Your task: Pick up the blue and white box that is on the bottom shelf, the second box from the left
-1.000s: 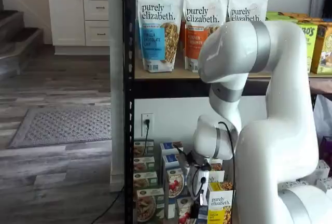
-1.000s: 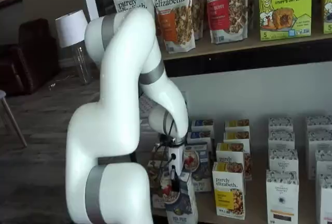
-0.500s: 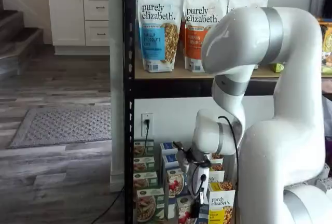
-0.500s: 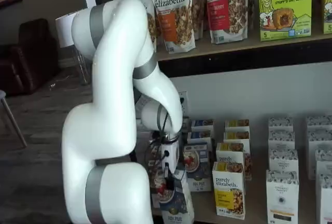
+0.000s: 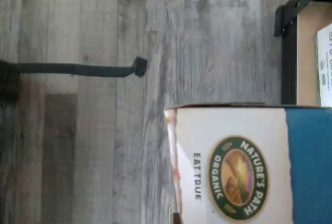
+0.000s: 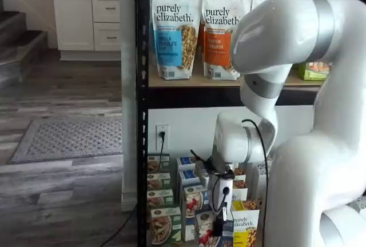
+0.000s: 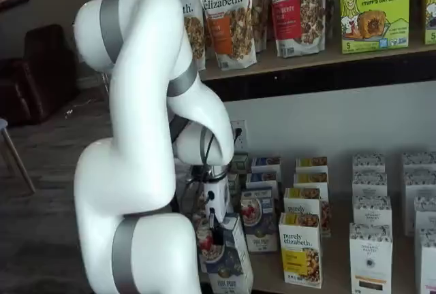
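The tool (image 7: pixel 216 234) was clamped on the blue and white box (image 7: pixel 225 256), with a black finger pressed down its front. The box was tipped a little and sat forward of its row, at the front edge of the bottom shelf (image 7: pixel 272 277). In a shelf view the same box (image 6: pixel 210 231) showed low down, under the white wrist. The wrist view showed the box (image 5: pixel 249 167) very close, with a green round badge on its white side and a blue part beside it. Wood floor (image 5: pixel 93 146) lay past it.

I think the grab was done and the lifting-out step was under way. The next move called for a slow pull up and away from the rack, so the box would not bump the yellow-and-white carton (image 7: pixel 300 256) just beside it or slip from the fingers.

The bottom shelf held rows of small cartons. The wooden shelf above (image 7: pixel 300 59) held tall granola bags (image 7: pixel 225 15).
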You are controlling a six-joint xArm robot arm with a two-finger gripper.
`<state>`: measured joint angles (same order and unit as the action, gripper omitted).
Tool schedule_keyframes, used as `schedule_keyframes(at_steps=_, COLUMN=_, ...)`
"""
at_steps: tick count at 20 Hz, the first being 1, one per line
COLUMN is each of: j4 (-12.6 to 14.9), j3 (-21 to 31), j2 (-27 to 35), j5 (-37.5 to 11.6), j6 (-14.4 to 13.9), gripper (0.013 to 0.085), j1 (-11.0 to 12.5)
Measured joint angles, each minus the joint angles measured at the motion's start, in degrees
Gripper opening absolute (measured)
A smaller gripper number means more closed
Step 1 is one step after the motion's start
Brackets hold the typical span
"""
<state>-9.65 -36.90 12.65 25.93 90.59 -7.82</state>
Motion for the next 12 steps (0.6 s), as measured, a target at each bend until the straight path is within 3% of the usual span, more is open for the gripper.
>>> schedule_keyframes(at_steps=12, j4=1.6, j3=4.4, j2=-10.7, j5=6.6, j6=-1.8, gripper=0.045, j1=0.1)
